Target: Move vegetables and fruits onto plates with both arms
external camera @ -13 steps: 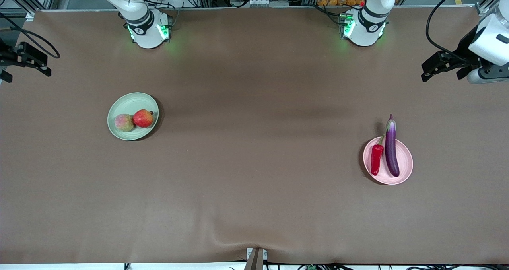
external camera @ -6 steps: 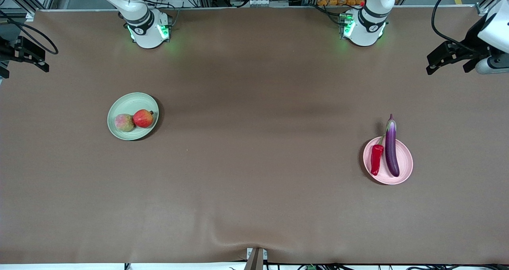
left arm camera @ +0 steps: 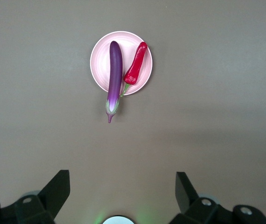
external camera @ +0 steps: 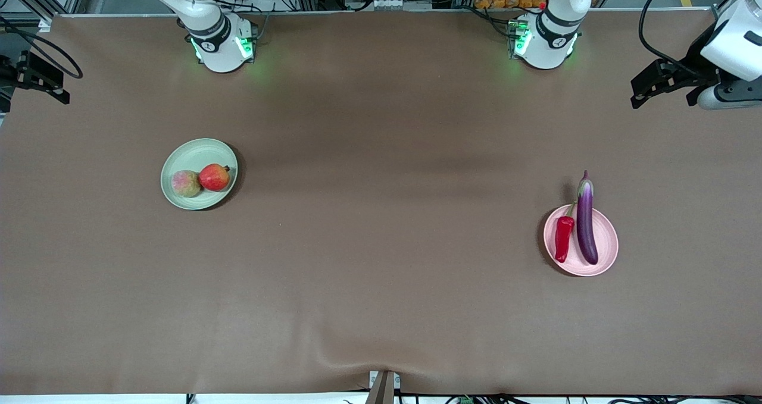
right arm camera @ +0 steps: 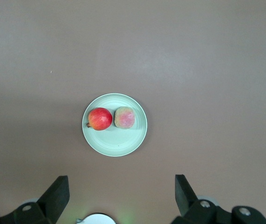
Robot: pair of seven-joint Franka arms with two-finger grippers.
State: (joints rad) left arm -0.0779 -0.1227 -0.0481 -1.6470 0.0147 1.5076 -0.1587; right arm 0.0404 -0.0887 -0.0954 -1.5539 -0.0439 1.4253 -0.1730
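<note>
No legible text, labels or numbers anywhere

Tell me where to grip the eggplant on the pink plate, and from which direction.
Grip the eggplant at mid-body, coming straight down from above, fingers closing across its narrow width. It lies flat and long on the pink plate, cap end overhanging the rim. The chili pepper lies close alongside, so that finger has little room.

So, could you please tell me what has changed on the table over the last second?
Only the arms shifted slightly. The left hand, high at the left arm's end of the table, rose toward the bases' edge, then settled partway back. The right hand at the right arm's end crept toward that edge. Both hold nothing. The fruits on the green plate and the vegetables on the pink plate stayed put.
</note>
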